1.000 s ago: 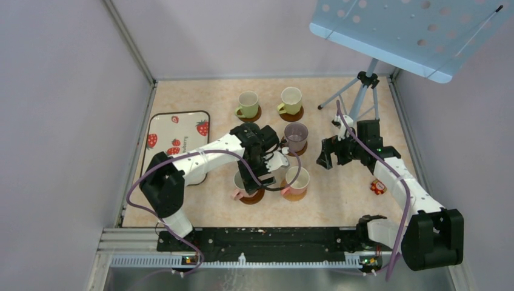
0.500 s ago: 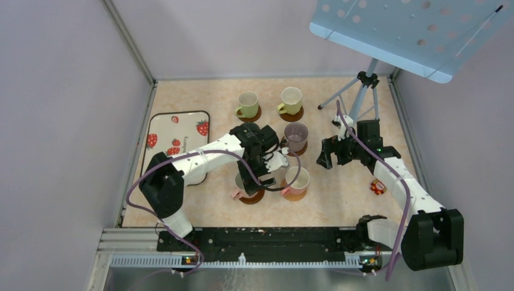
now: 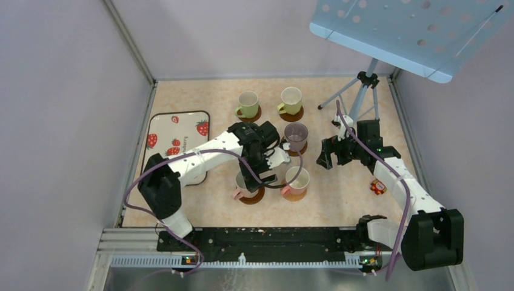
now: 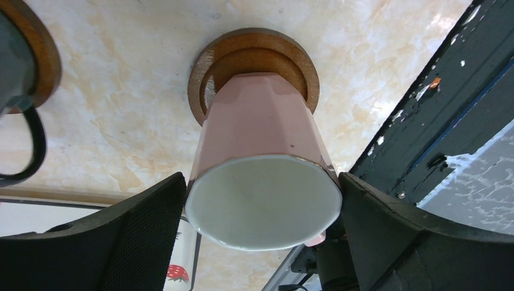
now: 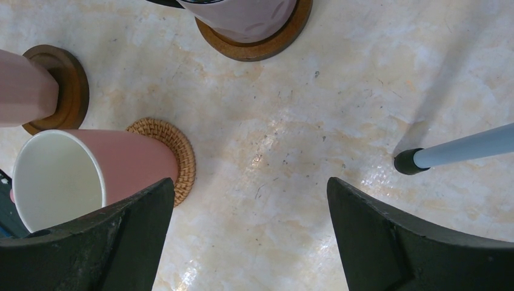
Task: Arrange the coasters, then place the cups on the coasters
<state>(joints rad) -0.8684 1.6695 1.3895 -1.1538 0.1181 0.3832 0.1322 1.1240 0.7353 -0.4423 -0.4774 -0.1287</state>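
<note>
My left gripper (image 3: pixel 267 171) (image 4: pixel 263 212) is open, its jaws standing either side of the rim of a pink cup (image 4: pixel 260 139) that stands upright on a dark brown coaster (image 4: pixel 253 45). Behind it a dark cup (image 4: pixel 12 60) sits on another coaster (image 4: pixel 51 54). The second pink cup (image 3: pixel 297 180) (image 5: pixel 121 163) stands on the tan woven coaster (image 5: pixel 176 151). The mauve cup (image 3: pixel 296 136) and two light green cups (image 3: pixel 248 104) (image 3: pixel 291 100) also sit on coasters. My right gripper (image 3: pixel 324 157) (image 5: pixel 251 236) hangs open over bare table.
A strawberry-print tray (image 3: pixel 163 130) lies at the left. A tripod (image 3: pixel 360 100) carrying a light blue perforated board (image 3: pixel 406 30) stands at the back right, one foot (image 5: pixel 409 160) near my right gripper. A small red item (image 3: pixel 378 186) lies by the right arm.
The left jaws have spread a little wider off the pink cup, and that wrist has shifted slightly back. The right arm has not moved.
</note>
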